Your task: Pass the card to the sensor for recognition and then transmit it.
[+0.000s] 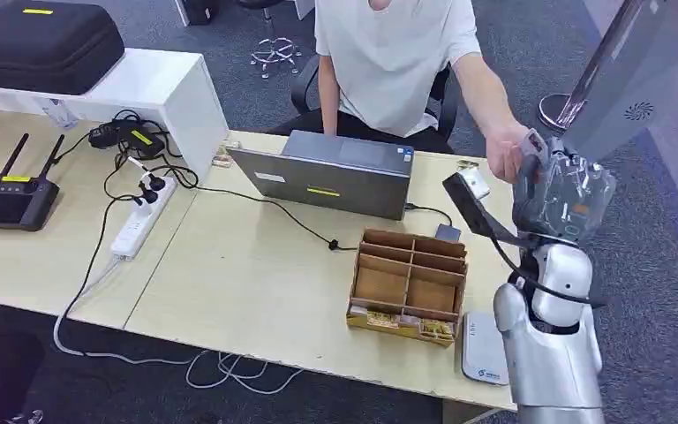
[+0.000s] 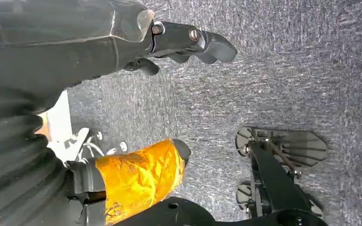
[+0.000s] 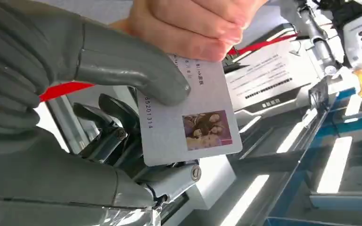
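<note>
Open counter [image 1: 238, 283] left of the wooden organizer [image 1: 409, 285]; laptop [image 1: 331, 174] behind it, card reader [image 1: 484, 349] just right.

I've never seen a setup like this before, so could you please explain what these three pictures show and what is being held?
These come from a humanoid robot with silver arms. The head view looks down from its body at a wooden table. On it lie a grey laptop, a cardboard organizer, a white card sensor, a power strip and a black controller.

The other pictures come from cameras at the wrists. The right hand is raised beside a seated person; up close, its thumb pins a card with a small photo, while the person's hand grips the card's edge right beside it. The left hand hangs over grey carpet, holding nothing.
</note>
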Controlling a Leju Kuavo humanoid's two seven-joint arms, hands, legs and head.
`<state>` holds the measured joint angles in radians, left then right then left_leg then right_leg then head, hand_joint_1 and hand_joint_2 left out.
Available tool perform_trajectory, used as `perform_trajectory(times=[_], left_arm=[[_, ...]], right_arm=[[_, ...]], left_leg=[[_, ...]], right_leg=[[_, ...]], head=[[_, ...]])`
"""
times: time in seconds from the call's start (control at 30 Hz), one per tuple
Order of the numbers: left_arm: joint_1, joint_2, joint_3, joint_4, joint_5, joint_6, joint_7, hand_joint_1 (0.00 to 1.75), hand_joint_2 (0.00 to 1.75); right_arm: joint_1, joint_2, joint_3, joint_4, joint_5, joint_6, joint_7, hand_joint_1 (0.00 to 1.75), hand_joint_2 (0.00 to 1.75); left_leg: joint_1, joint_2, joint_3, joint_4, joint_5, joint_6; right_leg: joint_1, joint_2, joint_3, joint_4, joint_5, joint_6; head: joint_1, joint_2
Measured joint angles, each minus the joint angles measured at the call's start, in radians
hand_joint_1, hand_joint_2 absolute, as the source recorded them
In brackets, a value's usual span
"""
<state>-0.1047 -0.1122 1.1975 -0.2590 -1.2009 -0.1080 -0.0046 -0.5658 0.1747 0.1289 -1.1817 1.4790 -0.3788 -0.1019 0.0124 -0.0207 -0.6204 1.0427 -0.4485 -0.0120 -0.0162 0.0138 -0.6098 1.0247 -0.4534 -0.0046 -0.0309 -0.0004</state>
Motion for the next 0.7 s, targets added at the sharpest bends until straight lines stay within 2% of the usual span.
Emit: perform_trajectory(times=[0.07, 0.1, 0.23, 0.37, 0.47, 0.7], left_arm=[[0.0, 0.0, -0.006, 0.0, -0.005, 0.0, -0.004, 0.0, 1.75], [-0.001, 0.0, -0.007, 0.0, -0.005, -0.001, -0.007, 0.0, 1.75], [0.0, -0.001, -0.007, 0.0, -0.005, -0.016, -0.02, 0.0, 1.75], [-0.001, -0.003, -0.008, 0.0, -0.001, -0.02, -0.019, 0.0, 1.75], [0.0, -0.004, -0.008, 0.0, 0.005, -0.015, -0.017, 0.0, 1.75], [0.001, -0.004, -0.008, 0.0, 0.013, -0.013, -0.015, 0.0, 1.75]], right_arm=[[-0.042, 0.001, -0.002, 0.07, 0.0, -0.007, 0.023, 1.75, 1.75], [-0.06, 0.002, -0.005, 0.107, 0.0, -0.01, 0.033, 0.0, 1.75], [-0.094, 0.003, -0.032, 0.213, 0.0, -0.048, 0.047, 0.0, 1.75], [-0.095, 0.003, -0.052, 0.265, -0.018, -0.085, -0.006, 0.0, 1.75], [-0.075, 0.003, -0.055, 0.257, -0.044, -0.088, -0.066, 0.0, 1.75], [-0.014, 0.003, -0.05, 0.181, -0.07, -0.065, -0.115, 0.0, 1.75]], left_leg=[[0.0, -0.002, -0.001, 0.0, 0.001, 0.0], [0.0, -0.003, -0.001, 0.0, 0.002, 0.001], [0.0, -0.006, -0.002, 0.0, 0.002, 0.001], [0.0, -0.005, -0.002, 0.0, -0.001, 0.0], [0.0, -0.005, -0.002, 0.0, -0.001, 0.0], [0.0, -0.005, -0.002, -0.001, -0.001, 0.0]], right_leg=[[0.0, -0.002, 0.0, 0.0, 0.0, 0.0], [0.0, -0.002, 0.0, 0.0, 0.0, 0.0], [0.0, -0.005, 0.0, 0.0, 0.0, 0.0], [0.0, -0.004, -0.002, 0.0, -0.001, 0.0], [0.0, -0.004, -0.002, 0.0, -0.001, 0.0], [0.0, -0.004, -0.002, 0.0, -0.001, 0.0]], head=[[0.0, 0.0], [0.0, 0.0], [0.0, 0.0], [0.0, 0.0], [0.0, 0.0], [0.0, 0.0]])
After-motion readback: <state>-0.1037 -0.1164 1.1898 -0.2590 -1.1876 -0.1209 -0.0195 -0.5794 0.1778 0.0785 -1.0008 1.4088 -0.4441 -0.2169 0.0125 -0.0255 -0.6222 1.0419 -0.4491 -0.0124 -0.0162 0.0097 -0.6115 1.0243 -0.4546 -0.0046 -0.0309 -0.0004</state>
